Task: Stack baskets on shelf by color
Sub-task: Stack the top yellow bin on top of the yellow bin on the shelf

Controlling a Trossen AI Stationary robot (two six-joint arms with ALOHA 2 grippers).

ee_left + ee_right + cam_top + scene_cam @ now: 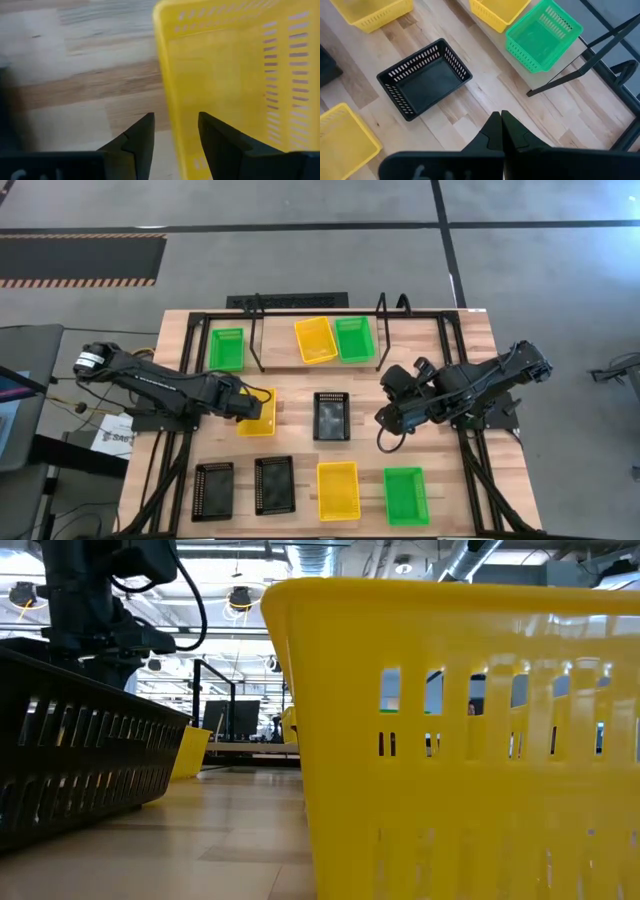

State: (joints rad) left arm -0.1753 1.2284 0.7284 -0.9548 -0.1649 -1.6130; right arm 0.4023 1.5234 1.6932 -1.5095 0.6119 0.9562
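Observation:
My left gripper [250, 406] is open at the left long wall of a yellow basket [260, 413] that stands on the table left of centre. In the left wrist view one finger [140, 142] is outside that wall [182, 145] and the other finger [220, 147] is inside the basket. My right gripper [385, 420] is shut and hovers right of a black basket [331, 415], touching nothing. On the shelf [280, 345] stand a yellow basket [315, 340] and a green basket [353, 338], side by side on its board. My left gripper straddles the yellow basket's left long wall [175, 115] from above, one finger inside and one outside, with the basket resting flat on the table. Whether either finger touches the wall, I cannot tell.
A green basket [226, 348] sits on the table left of the shelf. Along the near edge stand two black baskets [212, 490] [274, 485], a yellow basket [338, 490] and a green basket [405, 495]. Black rods of the shelf frame [580, 70] rise near my right gripper.

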